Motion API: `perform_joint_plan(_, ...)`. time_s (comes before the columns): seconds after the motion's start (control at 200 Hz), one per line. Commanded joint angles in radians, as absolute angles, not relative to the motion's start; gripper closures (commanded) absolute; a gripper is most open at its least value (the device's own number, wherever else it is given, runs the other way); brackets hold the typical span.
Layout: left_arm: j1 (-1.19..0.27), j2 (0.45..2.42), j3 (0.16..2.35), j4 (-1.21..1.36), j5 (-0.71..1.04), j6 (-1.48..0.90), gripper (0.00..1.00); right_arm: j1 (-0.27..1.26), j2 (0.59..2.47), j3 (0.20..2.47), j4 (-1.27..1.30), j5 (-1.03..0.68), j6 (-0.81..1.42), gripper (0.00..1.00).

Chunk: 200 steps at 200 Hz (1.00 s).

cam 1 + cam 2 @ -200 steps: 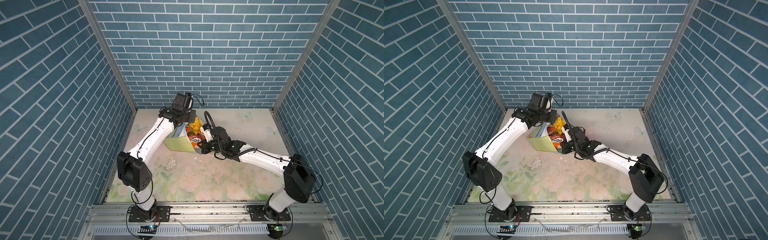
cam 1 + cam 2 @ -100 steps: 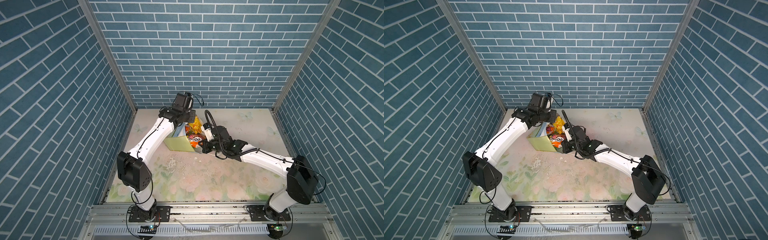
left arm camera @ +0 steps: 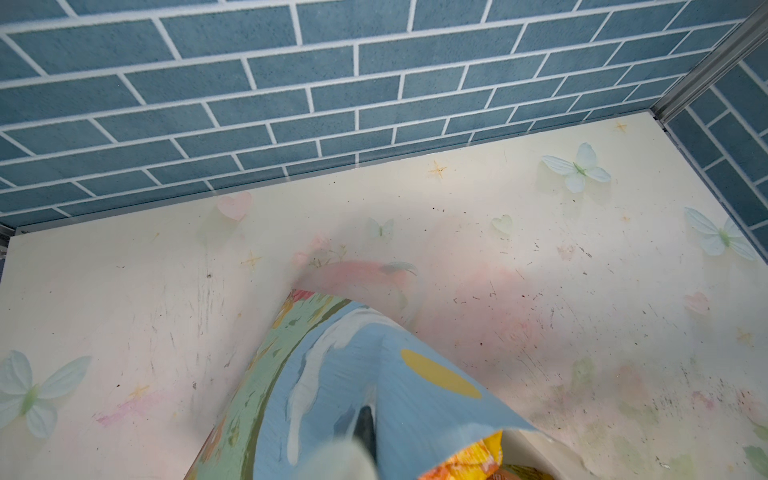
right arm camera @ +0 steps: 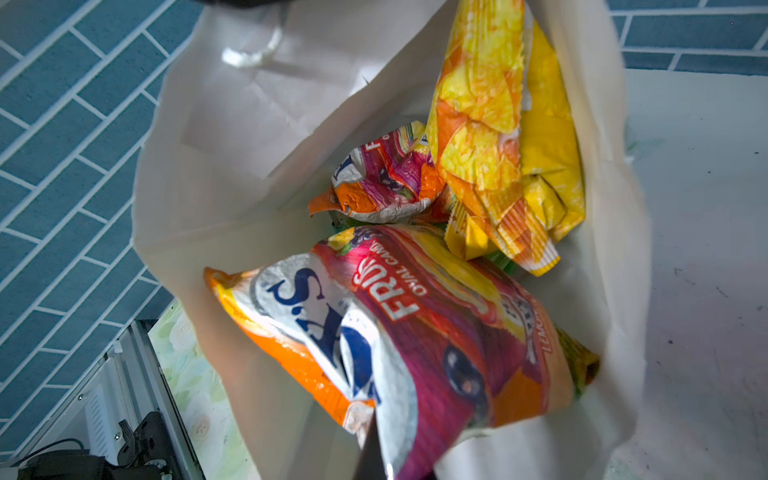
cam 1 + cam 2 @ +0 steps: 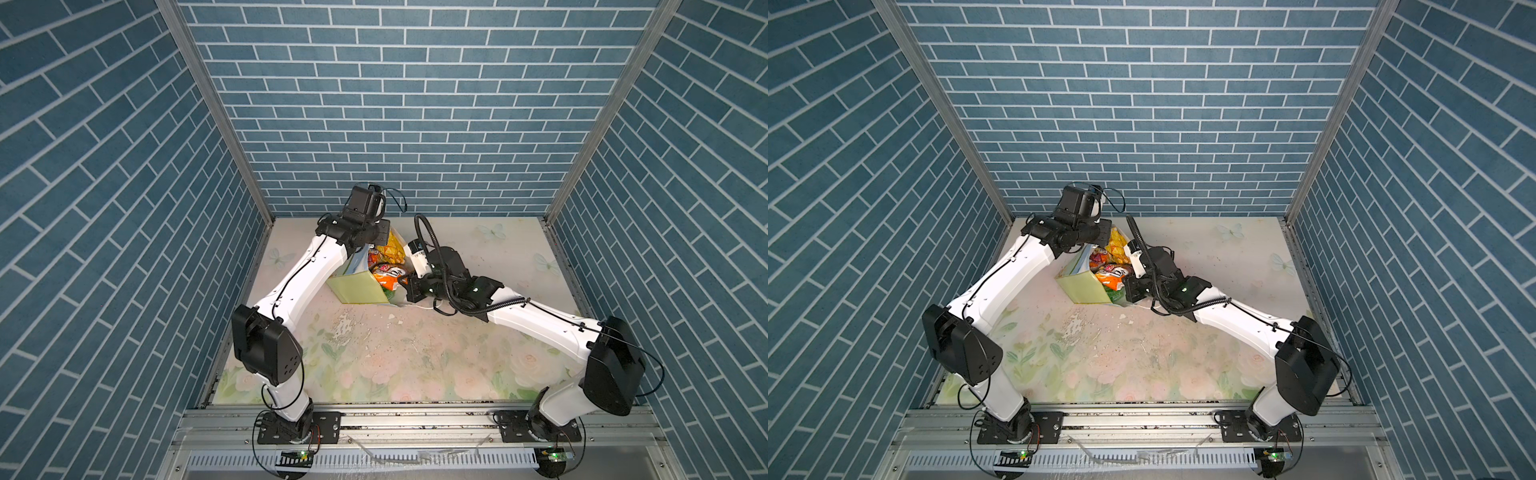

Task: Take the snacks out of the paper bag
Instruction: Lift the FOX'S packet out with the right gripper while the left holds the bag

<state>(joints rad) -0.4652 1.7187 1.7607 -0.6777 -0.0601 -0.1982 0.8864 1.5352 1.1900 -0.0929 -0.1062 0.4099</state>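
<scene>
- Standing on the flowered worktop [image 5: 415, 353] near the middle, the paper bag [image 5: 357, 286] turns its pale green narrow side to the front in both top views, and its mouth is spread wide open.
- The left gripper [image 5: 382, 235] is at the far upper edge of the bag. In the left wrist view one dark finger [image 3: 365, 424] lies against the painted blue and green face of the bag.
- This gripper is closed and pinches the rim of the paper bag.
- The right gripper [image 5: 402, 283] reaches into the mouth of the bag from the right side. It is closed on the lower corner of the large FOX'S packet [image 4: 415, 332].
- That packet is orange, pink and purple. It lies on top of the other snacks [image 5: 388, 262], at the near side of the mouth, inside the bag.
- Behind it sits a smaller FOX'S packet [image 4: 386, 178], crumpled and deeper in the bag.
- The yellow-orange packet [image 4: 490, 145] stands along the white inner wall and touches the smaller one.
- A little green shows under the packets, but I cannot tell what it belongs to.
- The white cord handle [image 4: 253, 54] hangs against the white inside of the bag.
- All the snacks that I can see are inside the bag.
</scene>
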Motion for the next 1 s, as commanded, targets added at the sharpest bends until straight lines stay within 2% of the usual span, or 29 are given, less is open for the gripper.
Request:
perform_joint_plan(0.0, -0.469, 1.657, 1.769, -0.626, -0.076, -0.194, 1.0, 0.884, 1.496, 1.241, -0.064, -0.058, 0.362, 1.0)
perform_joint_plan(0.995, -0.461, 1.633, 1.717, -0.597, -0.123, -0.171, 1.0, 0.872, 1.482, 1.32, -0.11, -0.025, 0.307, 1.0)
